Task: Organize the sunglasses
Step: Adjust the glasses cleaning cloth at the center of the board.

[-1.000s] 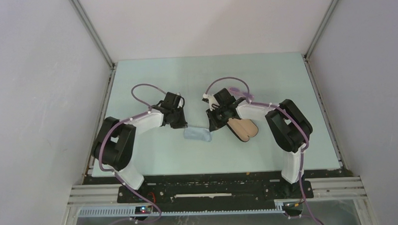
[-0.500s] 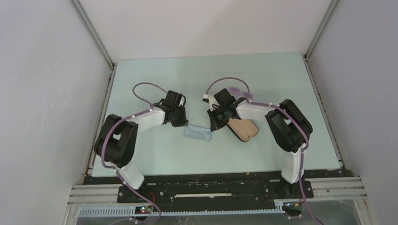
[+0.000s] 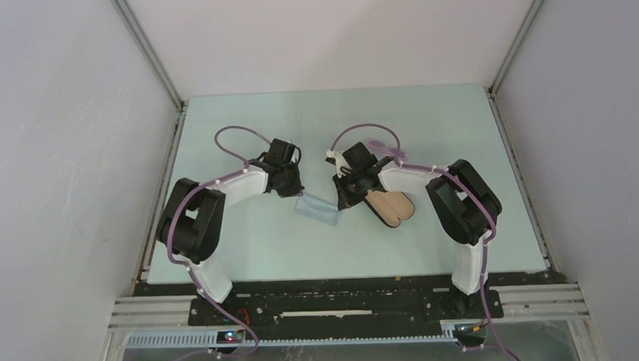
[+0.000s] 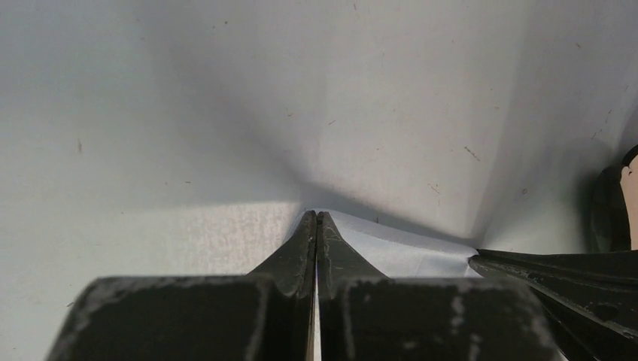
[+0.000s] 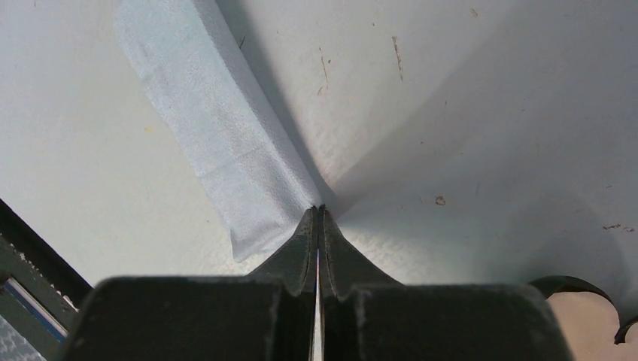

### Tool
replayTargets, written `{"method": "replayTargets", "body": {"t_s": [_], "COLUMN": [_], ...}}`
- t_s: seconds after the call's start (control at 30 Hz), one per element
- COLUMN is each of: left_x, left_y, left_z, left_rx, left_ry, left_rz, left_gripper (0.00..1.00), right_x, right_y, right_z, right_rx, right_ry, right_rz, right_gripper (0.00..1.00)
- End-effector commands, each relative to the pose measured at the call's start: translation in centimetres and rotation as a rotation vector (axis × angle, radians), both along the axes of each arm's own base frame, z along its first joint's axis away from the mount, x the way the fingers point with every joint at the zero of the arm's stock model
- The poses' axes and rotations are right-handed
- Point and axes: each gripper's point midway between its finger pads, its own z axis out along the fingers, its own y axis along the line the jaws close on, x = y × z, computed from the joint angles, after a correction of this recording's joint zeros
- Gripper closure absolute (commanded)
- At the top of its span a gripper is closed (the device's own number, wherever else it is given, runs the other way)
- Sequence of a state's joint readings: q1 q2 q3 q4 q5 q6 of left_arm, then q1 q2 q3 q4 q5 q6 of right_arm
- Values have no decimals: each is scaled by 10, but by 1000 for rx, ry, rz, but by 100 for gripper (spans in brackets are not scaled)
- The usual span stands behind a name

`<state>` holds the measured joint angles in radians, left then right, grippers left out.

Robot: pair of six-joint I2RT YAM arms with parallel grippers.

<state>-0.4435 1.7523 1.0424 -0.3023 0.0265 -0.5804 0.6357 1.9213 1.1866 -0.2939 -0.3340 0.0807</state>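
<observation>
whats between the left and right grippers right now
The light blue cloth lies between the left gripper and the right gripper, each shut on one end of it. The top view shows this.

The left gripper [image 4: 317,218] and right gripper [image 5: 318,210] have shut their jaws on opposite ends of the blue cloth [image 3: 317,209], drawing it taut.

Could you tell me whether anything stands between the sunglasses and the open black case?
Yes, the right arm's forearm lies between them: what looks like the sunglasses sits just beyond it, the open case just nearer. Both the left gripper and the right gripper are shut on the light blue cloth.
</observation>
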Motion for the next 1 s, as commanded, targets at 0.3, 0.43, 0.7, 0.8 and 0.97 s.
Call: {"method": "replayTargets", "body": {"t_s": [0.3, 0.43, 0.7, 0.8, 0.97], "left_x": [27, 29, 26, 20, 4], "left_y": [6, 14, 33, 35, 7], "left_z": [16, 7, 49, 65, 71], "left_rx": [46, 121, 169, 151, -31], "left_ry": [-59, -18, -120, -155, -157], "left_rz": [60, 71, 143, 149, 80], "left_gripper": [100, 94, 54, 50, 62], "right_x": [9, 6, 13, 12, -4], "right_y": [-3, -4, -1, 5, 32], "right_z": [0, 4, 66, 85, 92], "right_rx": [-53, -71, -2, 22, 55], "right_ry": [-58, -68, -168, -191, -208], "right_rz": [-49, -50, -176, -267, -329], "right_gripper": [100, 93, 67, 66, 87]}}
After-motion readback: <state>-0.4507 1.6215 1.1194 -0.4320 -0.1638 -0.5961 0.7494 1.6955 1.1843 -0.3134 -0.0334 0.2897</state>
